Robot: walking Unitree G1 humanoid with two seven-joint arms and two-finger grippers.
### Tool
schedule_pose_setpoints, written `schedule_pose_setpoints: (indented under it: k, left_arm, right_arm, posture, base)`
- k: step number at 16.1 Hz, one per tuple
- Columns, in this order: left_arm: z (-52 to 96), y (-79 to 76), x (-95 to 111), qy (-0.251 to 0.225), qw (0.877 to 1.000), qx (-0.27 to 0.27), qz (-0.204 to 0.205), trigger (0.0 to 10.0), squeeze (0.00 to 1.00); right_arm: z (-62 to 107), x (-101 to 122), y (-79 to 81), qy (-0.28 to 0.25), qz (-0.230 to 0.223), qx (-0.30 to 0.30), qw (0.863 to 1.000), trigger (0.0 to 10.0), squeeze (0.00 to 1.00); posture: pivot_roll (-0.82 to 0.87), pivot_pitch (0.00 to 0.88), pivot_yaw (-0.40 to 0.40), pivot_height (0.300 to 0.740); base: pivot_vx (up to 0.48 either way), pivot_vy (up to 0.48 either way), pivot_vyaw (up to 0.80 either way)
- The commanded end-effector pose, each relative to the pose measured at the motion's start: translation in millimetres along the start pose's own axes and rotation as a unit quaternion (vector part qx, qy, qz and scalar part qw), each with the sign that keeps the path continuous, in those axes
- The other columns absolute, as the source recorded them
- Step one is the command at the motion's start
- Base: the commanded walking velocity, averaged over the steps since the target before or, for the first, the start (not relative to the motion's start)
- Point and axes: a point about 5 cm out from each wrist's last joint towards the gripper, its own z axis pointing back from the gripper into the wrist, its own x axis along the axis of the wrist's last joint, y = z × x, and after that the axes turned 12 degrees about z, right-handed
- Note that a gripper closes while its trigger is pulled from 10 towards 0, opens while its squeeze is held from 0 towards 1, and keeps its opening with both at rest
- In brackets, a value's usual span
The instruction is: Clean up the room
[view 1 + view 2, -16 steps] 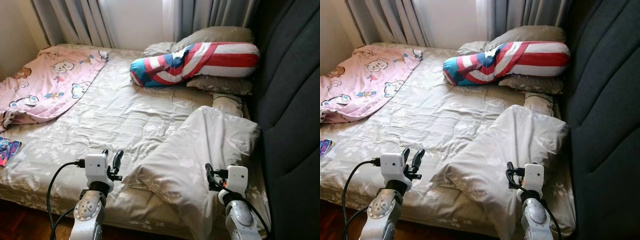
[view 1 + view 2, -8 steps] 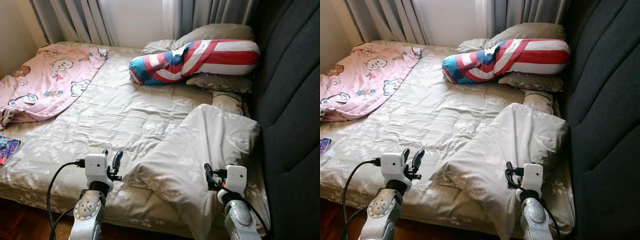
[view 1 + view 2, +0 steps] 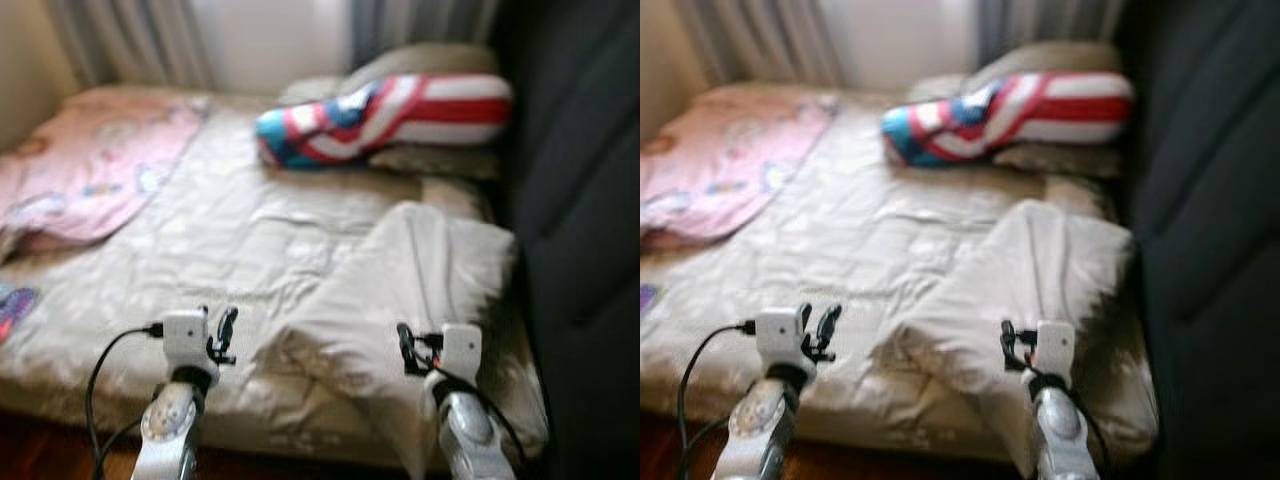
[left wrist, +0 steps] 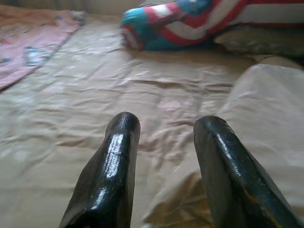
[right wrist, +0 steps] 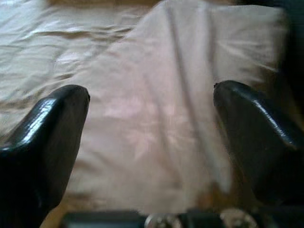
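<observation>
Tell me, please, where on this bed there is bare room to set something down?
The widest free patch is the bed sheet, bordered by the pink blanket, the striped bolster and the beige pillow. It is crowded along the dark headboard, where pillows stack. Left gripper and right gripper hover, open, at the near edge.

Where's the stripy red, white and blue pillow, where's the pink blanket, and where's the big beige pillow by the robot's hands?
striped pillow [image 3: 400,115], left eye view, on its red-and-white middle.
pink blanket [image 3: 90,170], left eye view, on its flat middle.
beige pillow [image 3: 400,290], left eye view, on its top face.
</observation>
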Motion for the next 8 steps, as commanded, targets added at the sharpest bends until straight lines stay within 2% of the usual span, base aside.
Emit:
schedule_pose_setpoints:
  k: [1, 2, 7, 8]
  left_arm:
    - [-0.4, -3.4, -3.2, 0.008, 1.000, -0.001, 0.009, 10.0, 0.00]
    - [-0.7, -3.5, -2.9, 0.006, 1.000, -0.002, 0.007, 10.0, 0.00]
    - [-2.2, -2.8, -2.6, 0.005, 1.000, -0.003, 0.005, 10.0, 0.00]
    - [-2.5, -3.2, -2.0, 0.003, 1.000, -0.004, 0.002, 10.0, 0.00]
  right_arm:
    - [1.8, -4.5, -6.6, 0.010, 0.002, -0.010, 1.000, 10.0, 0.00]
    - [1.7, -4.5, -6.3, 0.011, 0.002, -0.009, 1.000, 10.0, 0.00]
    - [-0.4, -4.0, -4.1, 0.017, -0.002, -0.010, 1.000, 10.0, 0.00]
    - [-0.5, -4.1, -4.4, 0.016, -0.005, -0.010, 1.000, 10.0, 0.00]
  posture:
    - [-0.01, 0.081, -0.011, 0.696]
    - [-0.01, 0.081, -0.011, 0.696]
    - [-0.01, 0.071, -0.005, 0.696]
    - [-0.01, 0.069, -0.004, 0.696]
  base:
    - [0.000, 0.420, -0.80]
    - [0.000, 0.480, -0.80]
    - [0.000, 0.000, -0.78]
    - [0.000, 0.000, 0.00]
